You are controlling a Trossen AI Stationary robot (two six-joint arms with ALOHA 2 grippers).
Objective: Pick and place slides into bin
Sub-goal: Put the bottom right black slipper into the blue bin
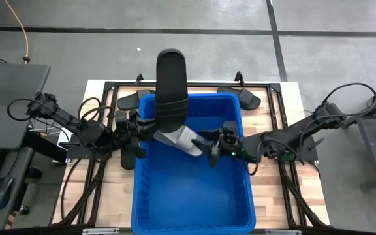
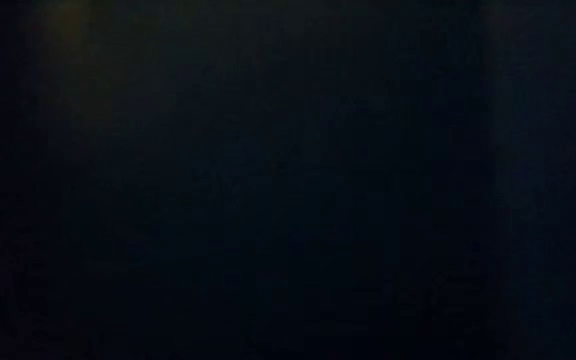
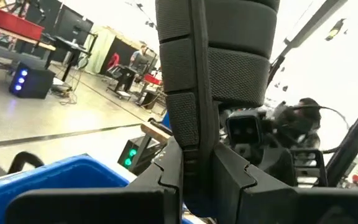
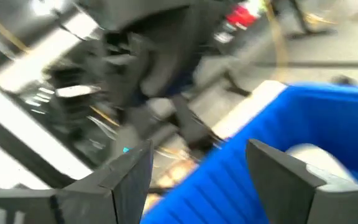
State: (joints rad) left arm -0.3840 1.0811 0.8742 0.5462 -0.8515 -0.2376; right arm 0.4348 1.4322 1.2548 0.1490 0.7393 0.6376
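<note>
My left gripper [image 1: 142, 130] is shut on a black slide [image 1: 172, 85], held high over the far left part of the blue bin [image 1: 194, 209]. The slide fills the middle of the left wrist view [image 3: 216, 68]. A light grey slide [image 1: 183, 140] lies inside the bin, partly under the black one. My right gripper [image 1: 213, 149] is open and empty above the bin, just right of the grey slide, which also shows in the right wrist view [image 4: 309, 155]. The low view is dark and shows nothing. My left gripper pinches the black slide between its two fingers [image 3: 166, 177] at one end of it [image 3: 191, 155], the fingers lying on its two flat faces. The rest of the slide reaches out past the fingertips. It is lifted clear above the bin's rim.
More black slides lie on the wooden table outside the bin: one at the far left [image 1: 130, 101], one at the far right [image 1: 245, 98], one by the bin's left wall [image 1: 133, 160]. A dark metal frame [image 1: 276, 88] rings the table. The bin's near half shows bare floor.
</note>
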